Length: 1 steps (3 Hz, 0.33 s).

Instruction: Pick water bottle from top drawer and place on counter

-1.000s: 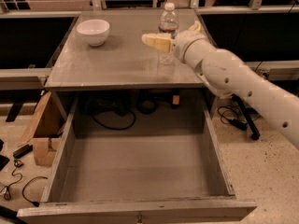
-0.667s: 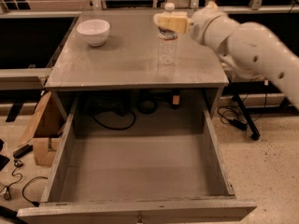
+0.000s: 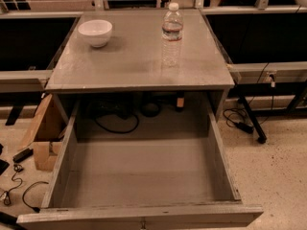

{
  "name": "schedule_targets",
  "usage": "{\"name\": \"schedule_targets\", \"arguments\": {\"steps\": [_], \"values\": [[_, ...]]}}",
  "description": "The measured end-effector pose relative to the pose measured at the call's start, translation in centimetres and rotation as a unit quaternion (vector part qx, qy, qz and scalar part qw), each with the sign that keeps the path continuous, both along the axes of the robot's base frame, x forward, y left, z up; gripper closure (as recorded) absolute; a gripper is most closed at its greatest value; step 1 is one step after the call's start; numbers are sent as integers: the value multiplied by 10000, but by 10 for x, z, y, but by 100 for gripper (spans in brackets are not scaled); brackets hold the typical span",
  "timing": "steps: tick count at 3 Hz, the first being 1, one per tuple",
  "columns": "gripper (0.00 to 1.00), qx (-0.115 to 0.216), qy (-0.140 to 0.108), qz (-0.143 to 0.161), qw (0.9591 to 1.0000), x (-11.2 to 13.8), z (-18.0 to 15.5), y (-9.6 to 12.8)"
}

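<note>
1. Gripper is outside the frame, so whether it is open or closed cannot be told.
2. A white bowl [image 3: 95,32] sits far left on the grey desk [image 3: 129,63].
3. The water bottle [image 3: 171,35] stands upright and capped, near the front and right of centre on the desk, well apart from the bowl, with nothing touching it.
4. The top drawer [image 3: 60,169], near, is pulled open and holds black cables at the back.
5. Placing appears complete. Any next move only needs to steer clear of the bottle.

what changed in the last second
The gripper withdrew from the small clear plastic water bottle, up and to the right; it is now out of view. The bottle stays upright on the grey counter, the white bowl stays at its back left, and the grey top drawer stays open.
</note>
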State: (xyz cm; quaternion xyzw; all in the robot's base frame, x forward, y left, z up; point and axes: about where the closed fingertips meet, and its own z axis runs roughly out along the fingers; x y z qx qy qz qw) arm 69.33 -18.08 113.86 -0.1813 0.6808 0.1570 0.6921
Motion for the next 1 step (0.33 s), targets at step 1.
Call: {"name": "schedule_targets", "arguments": {"steps": [1], "values": [[0, -144, 197, 222, 9995, -13, 2, -2]]}}
